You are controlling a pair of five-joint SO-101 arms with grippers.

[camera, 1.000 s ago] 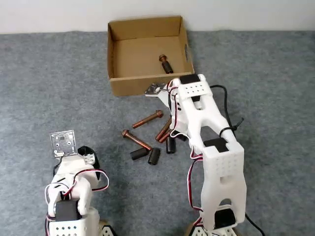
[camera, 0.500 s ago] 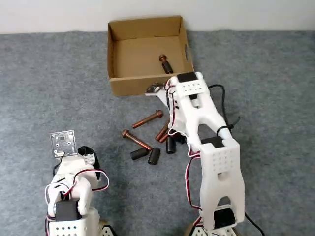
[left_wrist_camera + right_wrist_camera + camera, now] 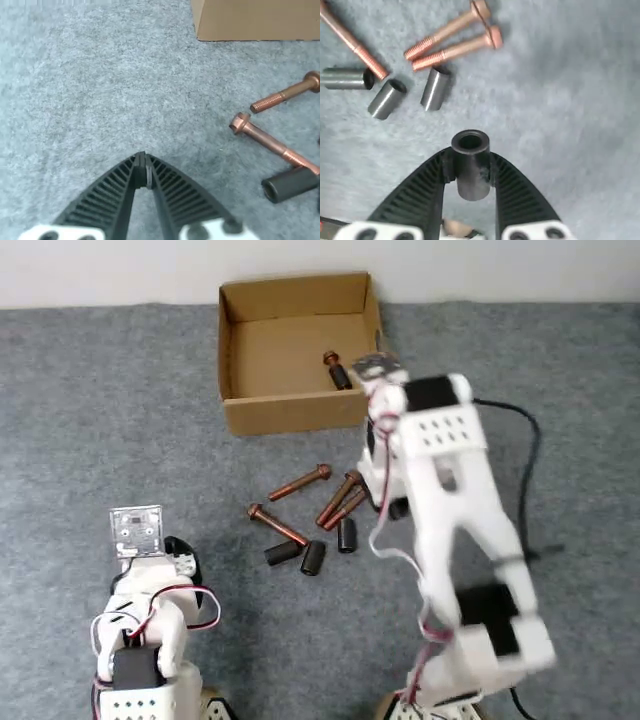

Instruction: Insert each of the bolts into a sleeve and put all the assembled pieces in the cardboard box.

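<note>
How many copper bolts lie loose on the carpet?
4. One bolt lies nearest the cardboard box, one beside the black sleeves, and two side by side. The right arm beside them could hide another.

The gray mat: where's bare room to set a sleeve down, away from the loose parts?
Bare mat lies left of the cardboard box and beyond the left arm; more lies right of the right arm. The box floor's left half is bare. Crowded: the bolts and sleeves before the box.

Bare carpet (image 3: 150, 95) separates the left pincer (image 3: 142, 162) from the bolts (image 3: 265, 142); right arm (image 3: 445, 455) overhangs the cardboard box (image 3: 290, 415).
</note>
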